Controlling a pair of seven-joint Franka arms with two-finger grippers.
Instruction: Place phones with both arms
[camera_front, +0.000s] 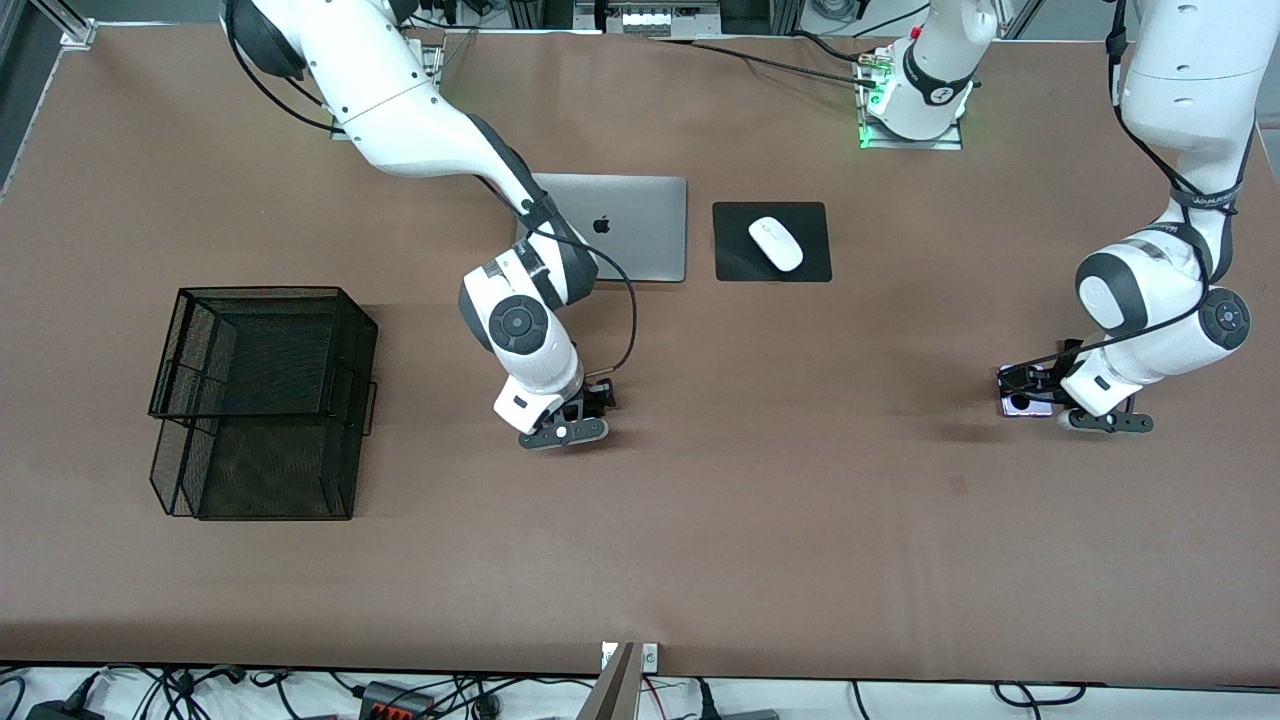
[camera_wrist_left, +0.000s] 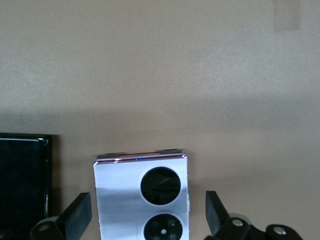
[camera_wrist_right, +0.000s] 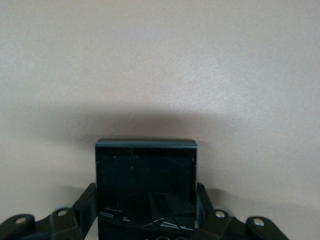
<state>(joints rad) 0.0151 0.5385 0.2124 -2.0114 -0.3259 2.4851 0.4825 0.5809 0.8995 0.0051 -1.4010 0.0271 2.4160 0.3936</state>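
While right tool (camera_wrist_right: 145, 220) grips black phone (camera_wrist_right: 145, 190)

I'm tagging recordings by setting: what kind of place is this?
Probably a robotics lab staged as an office desk: two white robot arms bolted along a brown table, with a silver laptop, a white mouse on a black pad, and loose cables past the table's edge.

The lilac-white phone (camera_wrist_left: 141, 197), squarish with two black circles, lies flat on the table in the lower right of the front view, a long black slab (camera_wrist_left: 24, 185) just beside it. The small black phone (camera_wrist_right: 146, 192) sits low and central in the right wrist view, its glossy face apparently reflecting the rig.
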